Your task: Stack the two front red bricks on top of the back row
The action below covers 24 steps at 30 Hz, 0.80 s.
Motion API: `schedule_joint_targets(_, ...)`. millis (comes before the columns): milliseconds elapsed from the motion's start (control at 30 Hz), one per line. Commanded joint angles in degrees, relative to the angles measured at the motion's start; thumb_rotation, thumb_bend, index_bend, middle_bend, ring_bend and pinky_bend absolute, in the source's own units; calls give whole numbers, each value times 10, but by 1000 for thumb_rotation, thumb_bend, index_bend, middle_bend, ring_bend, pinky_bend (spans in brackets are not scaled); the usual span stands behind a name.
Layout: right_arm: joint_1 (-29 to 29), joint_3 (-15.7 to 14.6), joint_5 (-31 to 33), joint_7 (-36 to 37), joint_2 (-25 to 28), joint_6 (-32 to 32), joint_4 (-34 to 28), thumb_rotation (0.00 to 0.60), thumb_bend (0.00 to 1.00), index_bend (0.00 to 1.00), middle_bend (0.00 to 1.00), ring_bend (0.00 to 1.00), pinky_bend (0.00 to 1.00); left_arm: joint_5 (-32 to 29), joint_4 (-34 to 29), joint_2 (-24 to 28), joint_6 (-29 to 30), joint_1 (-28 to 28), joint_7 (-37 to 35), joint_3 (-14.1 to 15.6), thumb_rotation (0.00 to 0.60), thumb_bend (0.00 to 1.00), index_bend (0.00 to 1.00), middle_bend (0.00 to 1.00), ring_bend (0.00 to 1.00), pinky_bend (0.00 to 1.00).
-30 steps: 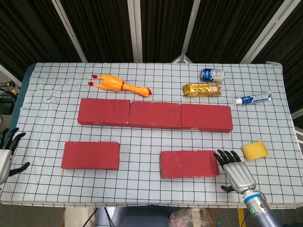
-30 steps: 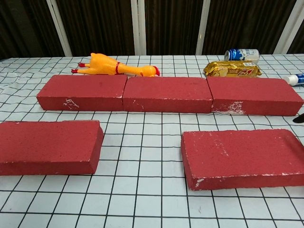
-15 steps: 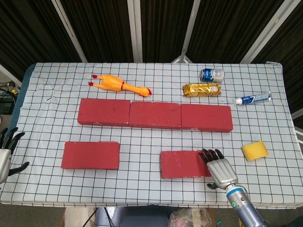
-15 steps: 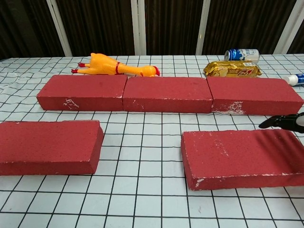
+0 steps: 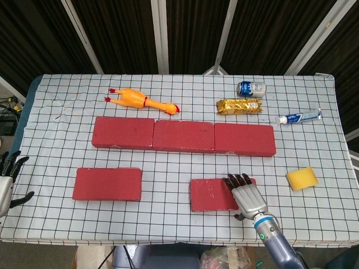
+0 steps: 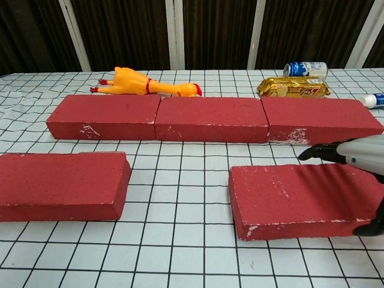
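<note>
Three red bricks form the back row (image 5: 184, 136) (image 6: 210, 118) across the table's middle. The front left brick (image 5: 107, 184) (image 6: 60, 183) lies flat, untouched. The front right brick (image 5: 210, 194) (image 6: 288, 195) also lies flat. My right hand (image 5: 245, 196) (image 6: 354, 159) reaches over its right end, palm down, with dark fingertips (image 6: 315, 151) stretched past the far edge and the thumb low by the near right side. Whether it touches the top is unclear; it grips nothing. My left hand (image 5: 5, 182) hangs off the table's left edge, fingers apart and empty.
A rubber chicken (image 5: 140, 101) lies behind the back row. A can (image 5: 251, 88), a gold snack pack (image 5: 239, 106) and a toothpaste tube (image 5: 299, 117) sit at the back right. A yellow sponge (image 5: 302, 179) lies right of the front right brick.
My right hand has moved left from beside the front right brick to over its right end. The bricks and the left hand have stayed put.
</note>
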Motion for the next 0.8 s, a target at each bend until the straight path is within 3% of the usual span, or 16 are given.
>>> schedule_joint_targets(33, 10, -1, 14, -6, -9, 6, -1, 600, 168, 6, 0, 0, 0, -1, 0, 0, 0, 0, 0, 0, 600, 0, 176, 64, 0, 108)
schedule_joint_targets(800, 77, 2, 101, -16, -59, 30, 31, 600, 168, 6, 0, 0, 0, -5, 2, -2, -2, -1, 3, -1, 600, 0, 176, 63, 0, 108)
